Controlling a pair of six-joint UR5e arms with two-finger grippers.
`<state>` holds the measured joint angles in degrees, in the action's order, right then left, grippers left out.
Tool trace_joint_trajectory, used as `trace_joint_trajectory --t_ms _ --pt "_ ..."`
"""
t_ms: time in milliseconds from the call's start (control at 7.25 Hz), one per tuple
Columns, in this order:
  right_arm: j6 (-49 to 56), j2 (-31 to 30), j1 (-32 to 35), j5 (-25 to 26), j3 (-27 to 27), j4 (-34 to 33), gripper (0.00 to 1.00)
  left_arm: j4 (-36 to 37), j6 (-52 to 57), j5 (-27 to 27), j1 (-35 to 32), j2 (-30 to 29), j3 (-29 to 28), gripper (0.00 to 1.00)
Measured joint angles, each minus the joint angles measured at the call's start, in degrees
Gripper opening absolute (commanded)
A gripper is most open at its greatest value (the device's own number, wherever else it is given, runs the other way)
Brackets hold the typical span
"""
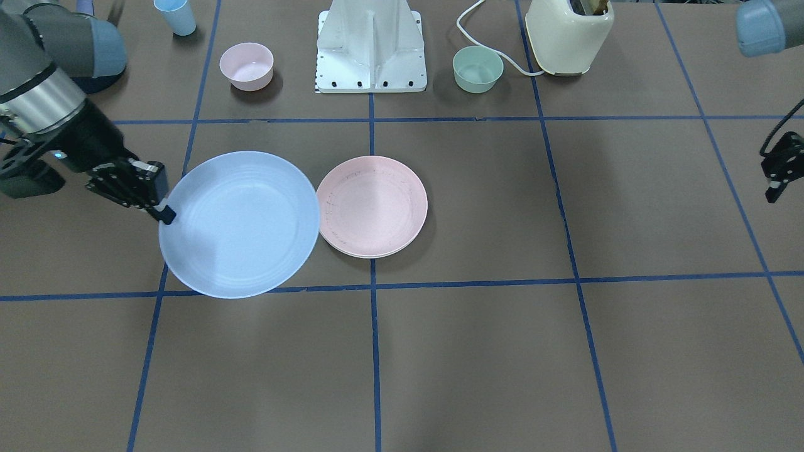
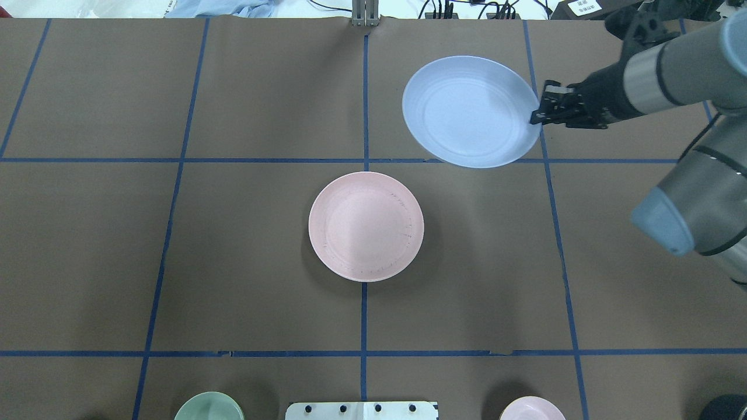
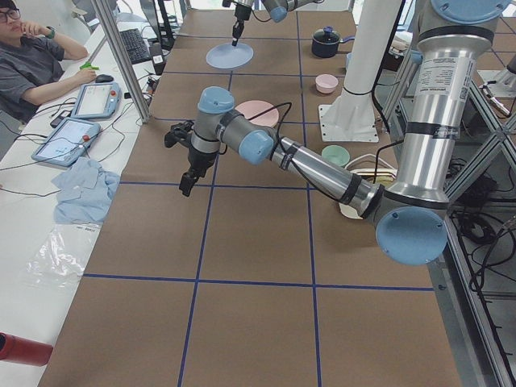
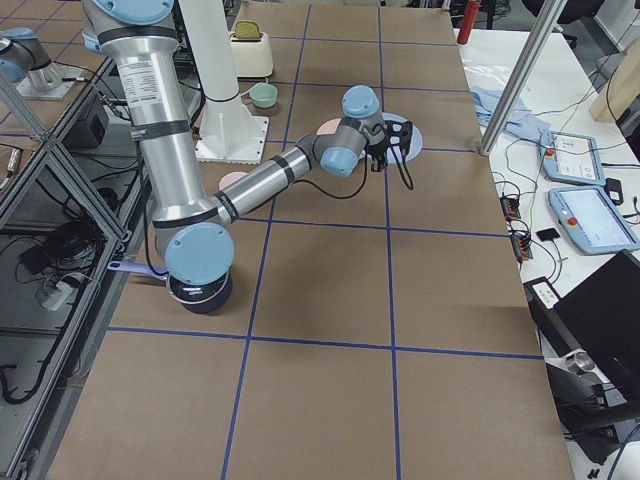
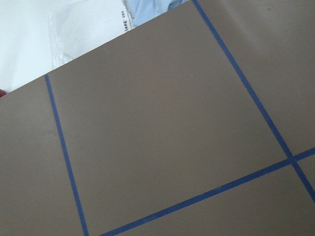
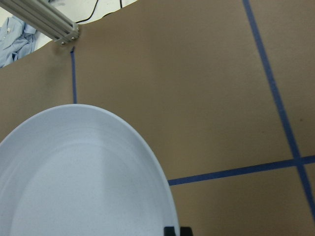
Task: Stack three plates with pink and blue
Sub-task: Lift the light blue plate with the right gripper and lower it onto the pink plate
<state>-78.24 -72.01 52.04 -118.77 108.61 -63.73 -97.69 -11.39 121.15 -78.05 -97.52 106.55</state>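
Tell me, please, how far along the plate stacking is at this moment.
Done: the pink plate lies mid-table, a paler rim under it in the front view, apparently the cream plate. In hand: the right gripper is shut on the rim of the blue plate, holding it apparently raised, beside the pink one. Left: carry it over and set it on top.

The blue plate (image 1: 239, 226) is matte, table (image 1: 502, 351) seemingly paper.

Brown table (image 1: 477, 351), blue tape grid (image 1: 471, 284)
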Motion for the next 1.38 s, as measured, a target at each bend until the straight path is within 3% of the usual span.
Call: trace_joint_trajectory --t_ms 552,1103,1241,1379 --pt "-10.3 5.0 -19.3 19.6 -0.2 -4.6 0.00 -1.2 11.3 5.6 -9.9 0.1 -11.0 1.00" --pt "-12.1 5.1 -28.5 29.3 -0.9 -7.6 0.00 -1.3 12.6 6.5 -10.7 0.2 -11.6 1.00" --pt "-12.1 5.6 -29.3 30.3 -1.7 -8.0 0.62 -1.3 12.5 6.5 -10.7 0.2 -11.6 1.00" --pt "-12.0 6.3 -29.7 30.8 -3.0 -8.2 0.99 -1.3 12.5 6.6 -10.7 0.2 -11.5 1.00"
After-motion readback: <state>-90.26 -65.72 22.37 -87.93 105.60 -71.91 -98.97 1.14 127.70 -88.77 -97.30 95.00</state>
